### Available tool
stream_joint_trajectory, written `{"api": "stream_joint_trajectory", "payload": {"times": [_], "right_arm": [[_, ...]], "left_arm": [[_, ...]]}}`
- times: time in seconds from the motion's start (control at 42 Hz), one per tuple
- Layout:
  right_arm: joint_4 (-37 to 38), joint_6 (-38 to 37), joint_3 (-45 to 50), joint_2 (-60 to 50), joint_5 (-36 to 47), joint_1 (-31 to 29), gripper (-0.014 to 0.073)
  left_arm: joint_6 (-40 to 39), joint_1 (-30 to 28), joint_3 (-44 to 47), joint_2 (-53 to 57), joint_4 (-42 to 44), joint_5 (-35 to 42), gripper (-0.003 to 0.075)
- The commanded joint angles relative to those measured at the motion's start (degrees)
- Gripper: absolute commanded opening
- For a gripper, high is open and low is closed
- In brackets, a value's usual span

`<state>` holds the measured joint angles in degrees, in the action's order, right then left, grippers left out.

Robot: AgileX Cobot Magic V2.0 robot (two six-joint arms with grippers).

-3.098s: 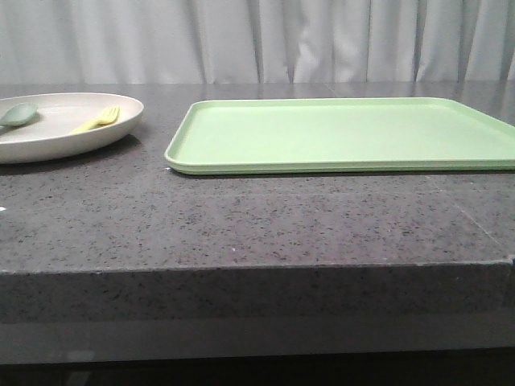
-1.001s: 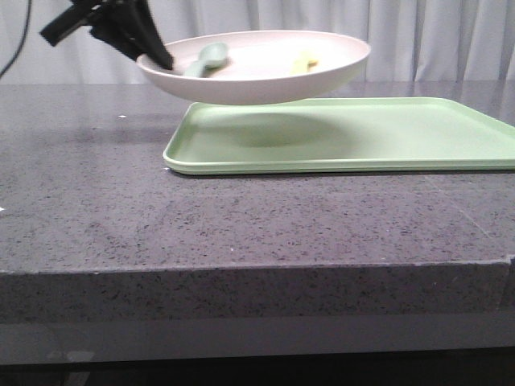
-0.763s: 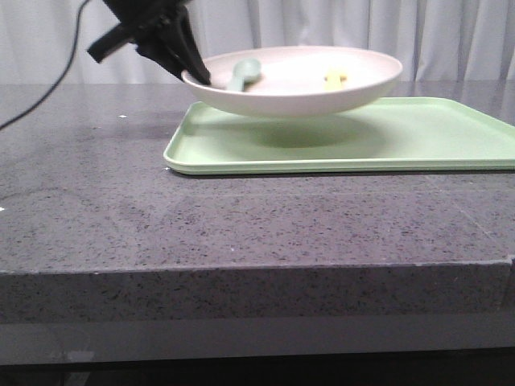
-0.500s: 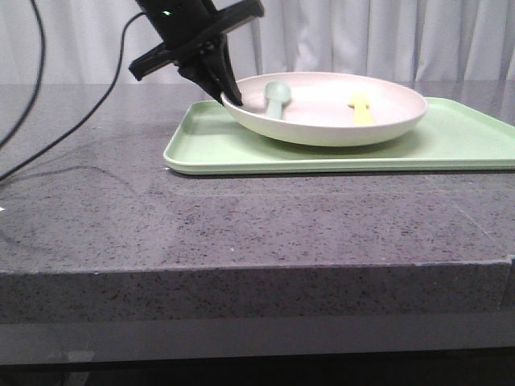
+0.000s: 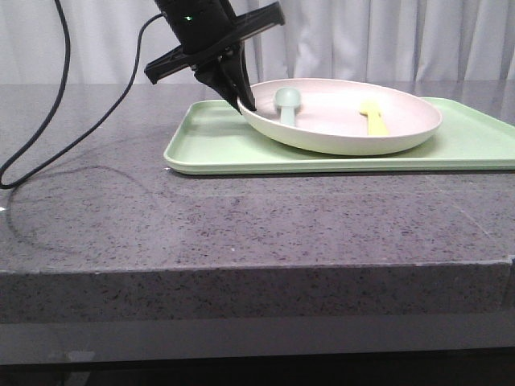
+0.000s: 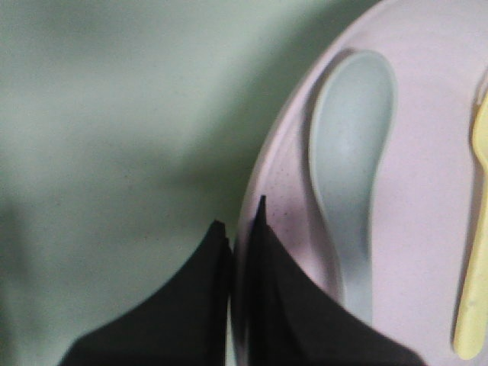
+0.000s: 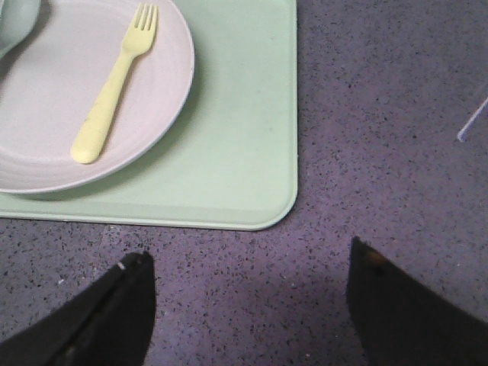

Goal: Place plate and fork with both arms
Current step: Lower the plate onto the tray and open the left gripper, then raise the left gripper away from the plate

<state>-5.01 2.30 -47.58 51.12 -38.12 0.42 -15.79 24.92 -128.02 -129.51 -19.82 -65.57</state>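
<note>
On a speckled grey bench (image 5: 241, 225), the plate (image 5: 346, 129) sits on a green tray (image 5: 209, 149), left jaws clamped on its rim, fork (image 7: 114, 84) inside; right jaws hover apart.

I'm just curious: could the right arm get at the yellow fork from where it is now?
Probably yes. The fork lies bare in the plate, nothing on top of it. The right gripper is open over the table, clear of the tray.
</note>
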Motion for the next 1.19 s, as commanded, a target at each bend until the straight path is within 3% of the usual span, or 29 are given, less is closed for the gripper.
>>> {"api": "stream_joint_trajectory", "payload": {"times": [0.0, 0.262, 0.453, 0.691, 0.858, 1.001, 1.168], "right_arm": [[0.1, 0.2, -1.8, -0.3, 3.9, -0.3, 0.0549], [0.1, 0.2, -1.8, -0.3, 3.9, -0.3, 0.0549], [0.1, 0.2, -1.8, -0.3, 3.9, -0.3, 0.0549], [0.1, 0.2, -1.8, -0.3, 4.0, -0.3, 0.0549], [0.1, 0.2, -1.8, -0.3, 4.9, -0.3, 0.0549], [-0.3, 0.2, -1.8, -0.3, 4.4, -0.3, 0.0549], [-0.7, 0.2, -1.8, -0.3, 4.3, -0.3, 0.0549]], "left_arm": [[-0.9, 0.4, -2.2, 4.2, -2.6, 1.8, 0.0114], [1.5, 0.4, -2.3, 4.4, -2.7, 1.6, 0.0339], [8.0, 0.7, -2.3, 8.8, -0.9, 1.6, 0.0335], [9.9, 4.3, 0.1, 18.7, 14.1, -2.4, 0.0334], [13.4, 4.5, 10.9, 28.3, 13.9, 1.1, 0.0334], [15.4, 2.5, 26.9, 39.4, 13.9, 8.3, 0.0334], [23.4, -2.7, 45.9, 53.6, 6.1, 15.8, 0.0334]]}}
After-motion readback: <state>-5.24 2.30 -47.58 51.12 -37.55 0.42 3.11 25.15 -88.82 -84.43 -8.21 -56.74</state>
